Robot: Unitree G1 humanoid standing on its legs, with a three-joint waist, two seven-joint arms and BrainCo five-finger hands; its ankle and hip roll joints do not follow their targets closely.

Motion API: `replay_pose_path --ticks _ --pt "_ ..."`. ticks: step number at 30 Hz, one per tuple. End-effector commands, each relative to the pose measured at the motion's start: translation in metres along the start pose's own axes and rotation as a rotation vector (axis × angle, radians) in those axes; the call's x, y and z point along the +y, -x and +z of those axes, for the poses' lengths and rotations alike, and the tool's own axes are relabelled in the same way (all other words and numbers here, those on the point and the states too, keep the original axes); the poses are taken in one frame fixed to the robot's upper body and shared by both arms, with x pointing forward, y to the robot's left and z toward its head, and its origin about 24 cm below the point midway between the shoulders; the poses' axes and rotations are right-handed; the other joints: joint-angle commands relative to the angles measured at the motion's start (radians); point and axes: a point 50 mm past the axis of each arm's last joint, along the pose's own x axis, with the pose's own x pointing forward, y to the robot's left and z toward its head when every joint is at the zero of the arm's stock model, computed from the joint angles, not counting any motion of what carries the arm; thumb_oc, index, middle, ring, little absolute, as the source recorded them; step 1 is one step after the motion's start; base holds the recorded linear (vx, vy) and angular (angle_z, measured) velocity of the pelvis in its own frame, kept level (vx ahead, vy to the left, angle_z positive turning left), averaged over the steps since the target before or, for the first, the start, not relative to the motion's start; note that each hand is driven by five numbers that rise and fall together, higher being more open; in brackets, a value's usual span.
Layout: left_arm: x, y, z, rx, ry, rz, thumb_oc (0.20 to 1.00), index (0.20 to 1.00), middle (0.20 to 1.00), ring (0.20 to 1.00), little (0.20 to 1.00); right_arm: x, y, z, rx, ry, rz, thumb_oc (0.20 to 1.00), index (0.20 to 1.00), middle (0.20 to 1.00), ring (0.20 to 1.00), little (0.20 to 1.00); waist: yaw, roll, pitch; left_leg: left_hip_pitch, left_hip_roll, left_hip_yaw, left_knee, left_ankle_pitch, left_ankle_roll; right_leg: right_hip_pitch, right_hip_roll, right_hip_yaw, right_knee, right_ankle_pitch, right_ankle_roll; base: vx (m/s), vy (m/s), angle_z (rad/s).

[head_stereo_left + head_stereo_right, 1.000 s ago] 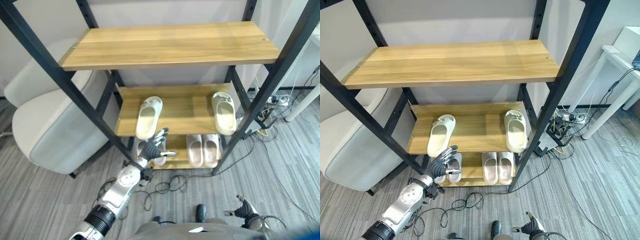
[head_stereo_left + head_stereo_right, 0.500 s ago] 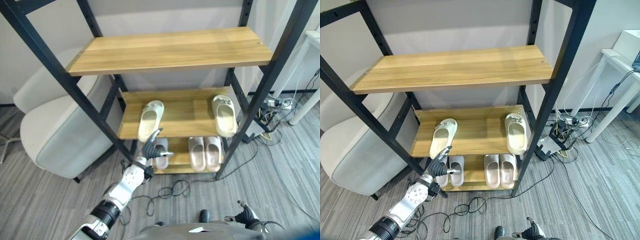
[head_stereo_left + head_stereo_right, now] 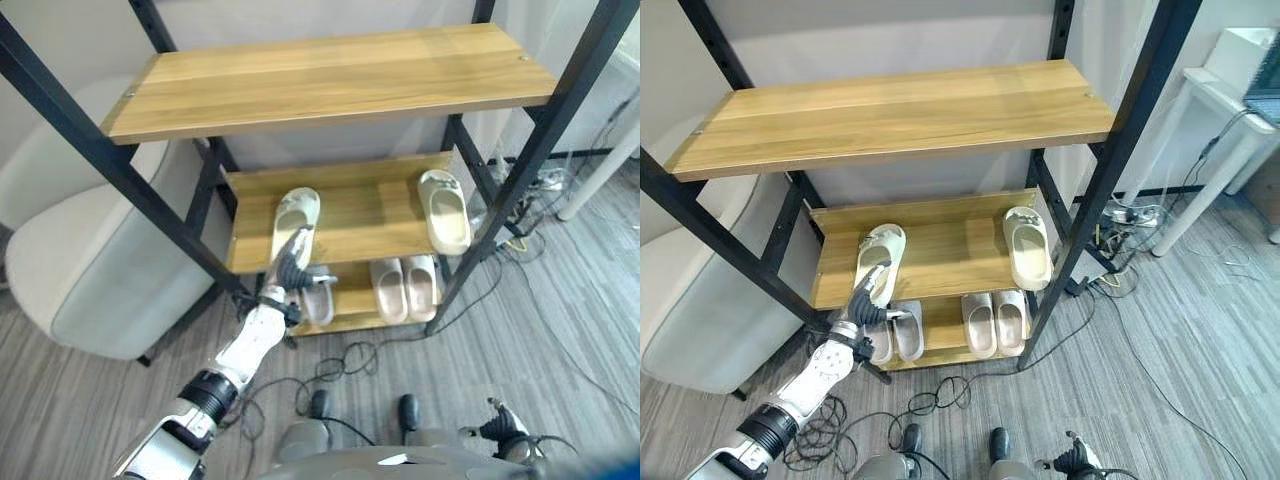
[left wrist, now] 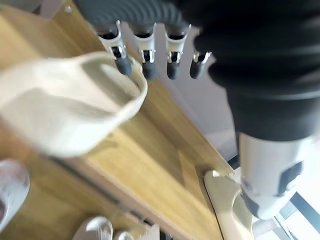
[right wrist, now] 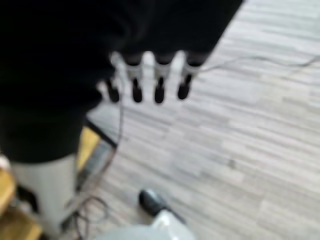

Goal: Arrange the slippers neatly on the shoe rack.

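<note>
Down low the right hand (image 3: pixel 497 428) hangs idle near the floor, fingers relaxed and empty, while the left hand (image 3: pixel 292 268) reaches with straight, spread fingers (image 4: pixel 145 55) to the heel of the left cream slipper (image 3: pixel 294 224) on the middle shelf (image 3: pixel 378 215). That slipper looks light, soft foam (likely to slide on wood), so the heel rim seems the best hold. Beyond lies open board up to the right cream slipper (image 3: pixel 444 209), which sits hard by the black post (image 3: pixel 520 180).

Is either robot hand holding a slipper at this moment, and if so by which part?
Nothing is held. The left robot hand reaches with straight fingers to the heel end of the left slipper on the middle shelf; the right robot hand hangs low, empty.
</note>
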Motion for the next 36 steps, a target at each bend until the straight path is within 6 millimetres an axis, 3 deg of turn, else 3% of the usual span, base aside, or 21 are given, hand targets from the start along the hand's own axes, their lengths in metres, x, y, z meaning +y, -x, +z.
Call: replay_pose_path --ticks 1,12,22,36 --pt "0.024 -0.011 0.013 -0.102 -0.063 0.087 1.000 1.000 1.000 1.000 1.000 -0.011 -0.004 0.009 -0.018 -0.034 -0.052 1.000 1.000 1.000 1.000 1.000 -0.014 -0.005 -0.060 -0.045 -0.012 -0.015 0.066 -0.012 -0.018 0.093 -0.006 0.011 0.046 -0.192 0.054 0.09 0.093 -0.11" --pt "0.042 -0.013 0.011 -0.114 -0.184 0.183 1.000 1.000 1.000 1.000 1.000 -0.001 -0.002 0.004 0.009 -0.038 -0.031 1.000 1.000 1.000 1.000 1.000 -0.026 -0.004 -0.098 0.053 -0.030 0.036 -0.040 -0.025 0.011 0.105 -0.025 0.033 -0.021 -0.149 0.085 0.05 0.051 -0.09" --pt "0.033 -0.029 -0.003 -0.048 -0.406 0.199 1.000 1.000 1.000 1.000 1.000 0.001 0.000 -0.003 0.031 -0.041 -0.045 1.000 1.000 1.000 1.000 1.000 -0.050 0.010 -0.103 0.055 -0.042 0.048 -0.058 -0.038 0.017 0.090 -0.032 0.033 -0.028 -0.145 0.101 0.01 0.007 -0.01" --pt "0.036 -0.045 -0.002 -0.005 -0.443 0.259 1.000 1.000 1.000 1.000 1.000 -0.006 -0.002 0.000 0.030 -0.052 -0.093 1.000 1.000 1.000 1.000 1.000 -0.069 0.021 -0.081 0.003 -0.044 0.068 -0.058 -0.035 0.021 0.017 -0.034 0.047 -0.028 -0.127 0.112 0.00 0.007 -0.06"
